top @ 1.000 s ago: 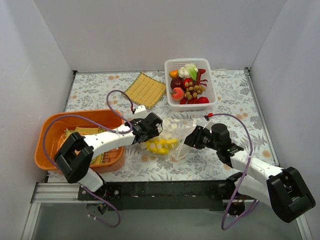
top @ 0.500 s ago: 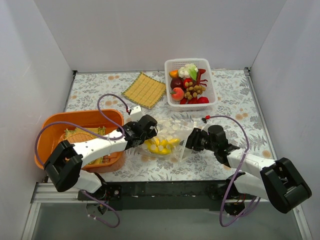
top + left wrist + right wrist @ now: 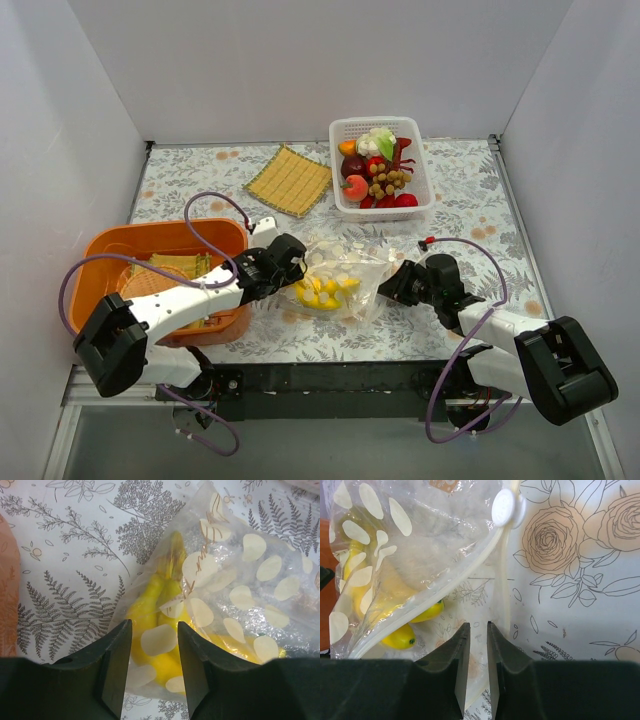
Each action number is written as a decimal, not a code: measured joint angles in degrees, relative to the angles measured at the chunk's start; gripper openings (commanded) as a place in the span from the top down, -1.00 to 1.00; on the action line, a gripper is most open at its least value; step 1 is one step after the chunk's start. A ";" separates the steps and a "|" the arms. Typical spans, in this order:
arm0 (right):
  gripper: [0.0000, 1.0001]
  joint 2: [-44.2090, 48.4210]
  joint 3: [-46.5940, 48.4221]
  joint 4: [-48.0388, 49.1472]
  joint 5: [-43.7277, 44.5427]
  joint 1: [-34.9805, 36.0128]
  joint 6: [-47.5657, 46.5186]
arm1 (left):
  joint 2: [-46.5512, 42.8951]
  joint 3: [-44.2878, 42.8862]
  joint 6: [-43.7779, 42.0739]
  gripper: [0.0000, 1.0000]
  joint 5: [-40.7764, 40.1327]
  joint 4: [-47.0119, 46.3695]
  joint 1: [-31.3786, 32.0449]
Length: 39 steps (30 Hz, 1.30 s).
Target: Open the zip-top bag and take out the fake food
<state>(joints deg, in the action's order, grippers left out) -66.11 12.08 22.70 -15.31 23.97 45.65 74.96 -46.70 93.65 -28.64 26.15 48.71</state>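
Observation:
The zip-top bag point(image 3: 345, 265) lies mid-table, clear with white dots, and holds a yellow banana bunch point(image 3: 322, 291). My left gripper point(image 3: 292, 268) is at its left end. In the left wrist view its jaws point(image 3: 152, 625) are open, with the bag point(image 3: 250, 580) and bananas point(image 3: 167, 667) just beyond the tips. My right gripper point(image 3: 388, 287) is at the bag's right edge. In the right wrist view its jaws point(image 3: 476, 625) are almost closed on the thin film of the bag's lip point(image 3: 420, 540). The zip strips are parted below the white slider point(image 3: 504, 506), and a banana point(image 3: 400, 636) shows at the mouth.
A white slotted basket point(image 3: 432, 170) at the back right holds more toy foods and a red lobster. An orange tub point(image 3: 100, 250) stands at the left, close to my left arm. A woven yellow mat point(image 3: 290, 180) lies at the back centre. White walls close in three sides.
My right gripper has moved right and a little down, drawing the bag's right edge with it. My left gripper has drawn back to the left. The bag lies flatter and more spread.

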 measured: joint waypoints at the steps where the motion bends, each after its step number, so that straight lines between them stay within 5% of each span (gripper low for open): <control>1: 0.47 -0.04 0.00 0.02 -0.09 -0.02 0.00 | -0.26 0.33 -0.07 0.14 0.48 0.17 0.00; 13: 0.46 -0.07 0.17 0.11 -2.03 -0.02 -0.52 | -1.70 2.05 -1.27 0.21 3.37 1.03 0.00; 17: 0.45 -0.24 0.63 0.17 -2.78 -0.02 -0.66 | -0.76 2.08 -2.27 0.38 4.24 0.17 0.00; 24: 0.34 -1.51 1.86 0.46 -3.67 -0.02 -0.79 | 0.17 2.10 -3.69 1.00 5.46 -1.49 0.00; 39: -0.13 -1.55 2.10 5.70 -6.84 0.00 -0.33 | -0.11 -4.66 -9.09 1.00 8.46 -1.27 0.00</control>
<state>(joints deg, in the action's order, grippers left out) -67.66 14.17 28.40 -22.15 23.97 45.32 74.85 -51.35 84.55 -20.18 24.88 48.71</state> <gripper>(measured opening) 0.526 0.009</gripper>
